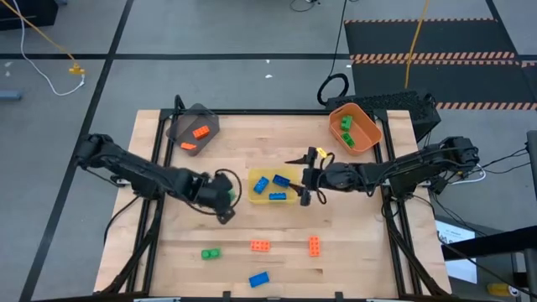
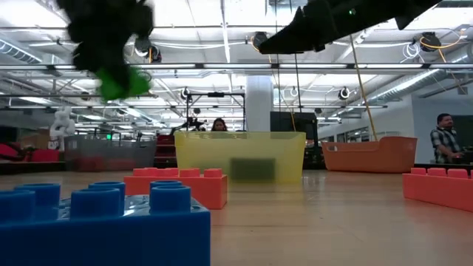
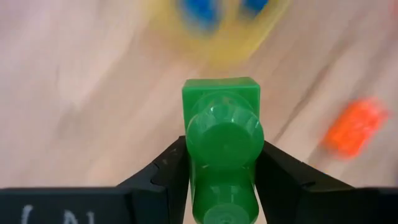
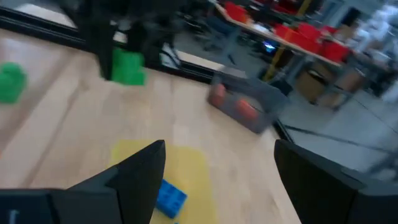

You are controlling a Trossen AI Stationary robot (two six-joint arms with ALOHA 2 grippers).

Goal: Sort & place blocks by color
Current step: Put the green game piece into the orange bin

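Note:
My left gripper (image 1: 225,200) is over the table's middle, just left of the yellow bin (image 1: 254,198), shut on a green block (image 3: 221,124). That block also shows raised in the low view (image 2: 122,81) and in the right wrist view (image 4: 127,67). My right gripper (image 1: 305,178) hangs open by the yellow bin's right end, its fingers (image 4: 134,171) wide apart and touching nothing. Blue blocks (image 1: 270,184) lie in the yellow bin. On the near part of the table lie a green block (image 1: 210,253), two orange blocks (image 1: 260,246) (image 1: 314,245) and a blue block (image 1: 258,279). My left gripper pinches the green block between its two fingers (image 3: 168,171), one on each side wall (image 3: 189,155). The fingers come slanting down from the table's left. The block is lifted clear of the table and sticks out past the fingertips, with a stud (image 3: 224,134) facing the camera.
A grey bin (image 1: 195,130) with orange blocks stands at the far left. An orange bin (image 1: 354,127) with green blocks stands at the far right. Bare wood lies between the yellow bin and the loose blocks. People show in the room beyond (image 2: 443,137).

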